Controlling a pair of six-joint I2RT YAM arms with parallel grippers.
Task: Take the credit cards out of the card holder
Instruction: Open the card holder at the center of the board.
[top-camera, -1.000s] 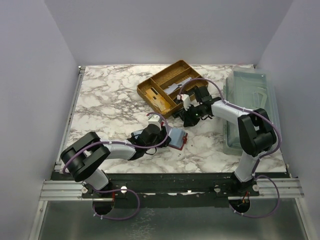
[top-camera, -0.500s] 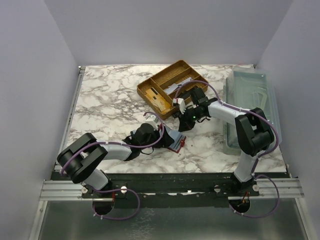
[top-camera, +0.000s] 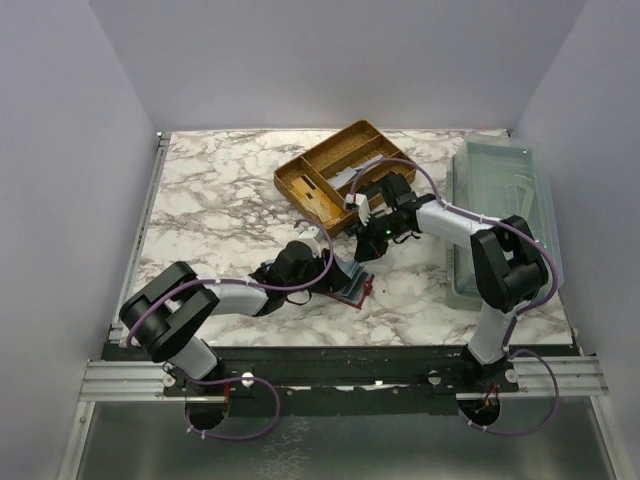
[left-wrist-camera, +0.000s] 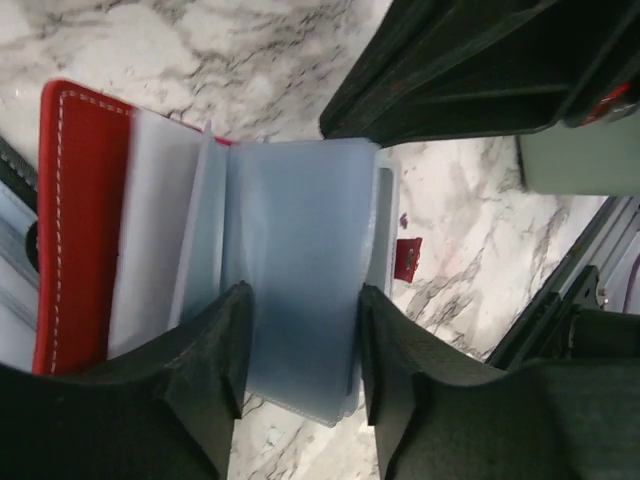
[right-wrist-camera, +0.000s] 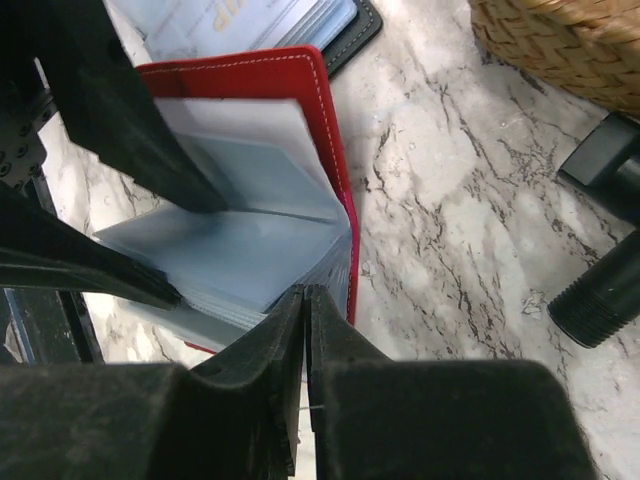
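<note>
The red card holder (top-camera: 354, 283) (left-wrist-camera: 78, 200) (right-wrist-camera: 300, 75) lies open on the marble, between the two arms. Pale grey-blue plastic sleeves (left-wrist-camera: 300, 250) (right-wrist-camera: 235, 240) fan up from it in a stack of leaves. My left gripper (left-wrist-camera: 300, 335) (top-camera: 330, 268) is open over this stack, one finger near each long edge. My right gripper (right-wrist-camera: 305, 295) (top-camera: 362, 250) is shut, and its tip rests against the stack's edge by the red spine. Whether a thin leaf is pinched there does not show.
A wicker divided tray (top-camera: 335, 175) (right-wrist-camera: 570, 50) stands just behind the holder. A clear plastic bin (top-camera: 505, 215) runs along the right edge. A dark-edged wallet with pale cards (right-wrist-camera: 250, 20) lies beside the red holder. A small red tab shows at the holder's edge.
My right gripper has come forward and left from near the tray to the holder's edge. The left gripper has shifted slightly over the stack, with its jaws widening and then narrowing.
</note>
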